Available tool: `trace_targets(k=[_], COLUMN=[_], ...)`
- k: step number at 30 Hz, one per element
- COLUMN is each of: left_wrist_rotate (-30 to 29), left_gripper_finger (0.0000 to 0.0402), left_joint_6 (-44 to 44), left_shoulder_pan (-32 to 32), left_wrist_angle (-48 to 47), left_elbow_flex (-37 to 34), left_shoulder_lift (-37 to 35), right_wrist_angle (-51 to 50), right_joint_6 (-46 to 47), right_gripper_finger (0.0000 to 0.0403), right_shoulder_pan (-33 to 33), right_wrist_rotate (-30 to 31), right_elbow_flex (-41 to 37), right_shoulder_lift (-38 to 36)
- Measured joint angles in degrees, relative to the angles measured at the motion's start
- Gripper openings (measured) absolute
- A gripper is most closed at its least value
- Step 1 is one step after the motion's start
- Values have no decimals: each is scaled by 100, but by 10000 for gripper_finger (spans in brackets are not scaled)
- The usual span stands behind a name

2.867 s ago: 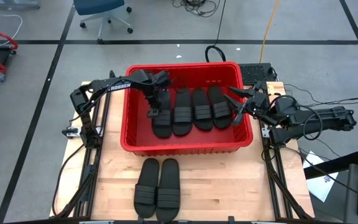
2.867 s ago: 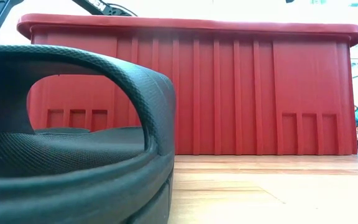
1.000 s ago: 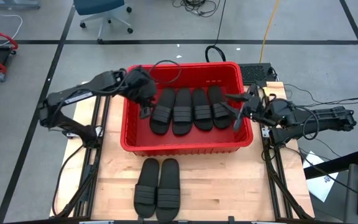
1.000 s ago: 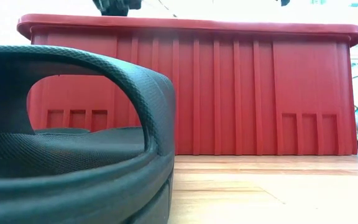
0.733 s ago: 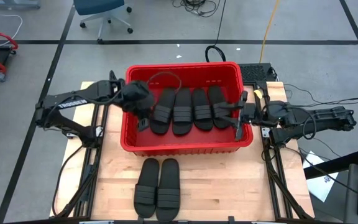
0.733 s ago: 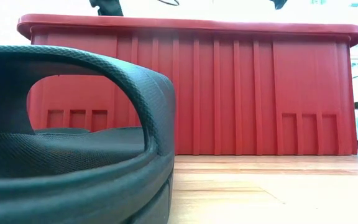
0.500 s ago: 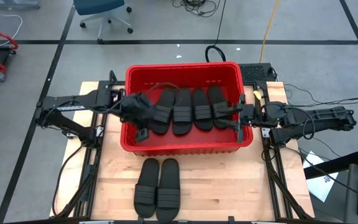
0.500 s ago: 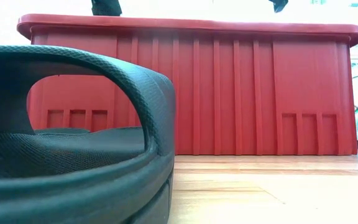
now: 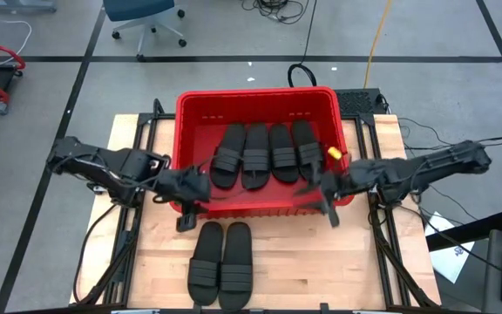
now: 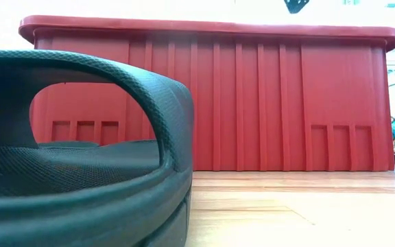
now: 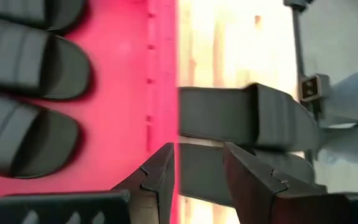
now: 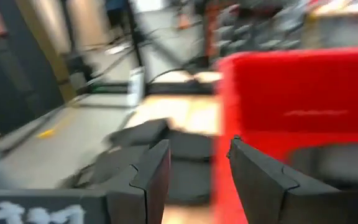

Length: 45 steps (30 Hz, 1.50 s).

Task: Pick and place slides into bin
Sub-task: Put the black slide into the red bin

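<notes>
Both claws are seen brought out over the front wall of the red bin (image 9: 260, 205), having been drawn back from its inside within the last second; the left claw (image 9: 186, 214) is poised at the bin's front left corner and the right claw (image 9: 325, 205) at its front right. Each is held part open and empty, as is borne out in the wrist views, where nothing lies between the dark fingers (image 11: 160, 180) of the left or those (image 12: 151, 171) of the right. Four black slides (image 9: 264, 153) are laid side by side on the bin floor, while the last pair of slides (image 9: 221, 262) is left on the wooden table (image 9: 338, 262) just in front of the bin, straps away from it. That pair is framed ahead of the left claw in its wrist view and is glimpsed, blurred, beyond the right claw in its own. In the low view one sandal's strap (image 10: 136, 89) looms in front of the bin's ribbed wall. The shift is judged to mark the close of the previous drop and the start of the reach for the remaining two.
</notes>
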Motion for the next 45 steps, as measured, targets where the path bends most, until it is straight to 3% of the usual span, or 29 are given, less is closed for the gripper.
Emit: trace_targets(k=[4, 9, 20, 27, 34, 41, 45], left_wrist_rotate=[-1, -4, -12, -52, -148, -147, -146], left_gripper_finger=[131, 131, 131, 131, 131, 131, 131], left_joint_6=[-112, -112, -260, -262, -271, -266, -260], left_shoulder_pan=[-335, -653, -1152, -1285, -1296, -1296, -1296], left_wrist_angle=[0, 2, 0, 0, 0, 0, -2], left_elbow_flex=[0, 0, 0, 0, 0, 0, 0], left_shoulder_lift=[2, 2, 2, 2, 2, 2, 2], right_wrist_angle=[406, 761, 1050, 1254, 1260, 1505, 2236], right_joint_6=[431, 895, 2883, 3674, 3831, 4140, 3736], right_gripper_finger=[155, 155, 155, 155, 155, 155, 155], right_shoulder_pan=[479, 1028, 2162, 2735, 2820, 2273, 2015], right_wrist_rotate=[-417, -395, -360, 0, 573, 699, 690], right_elbow_flex=[-2, -2, -2, -2, -2, -2, -7], right_shoulder_lift=[587, 1187, 2155, 2568, 3171, 3597, 3992])
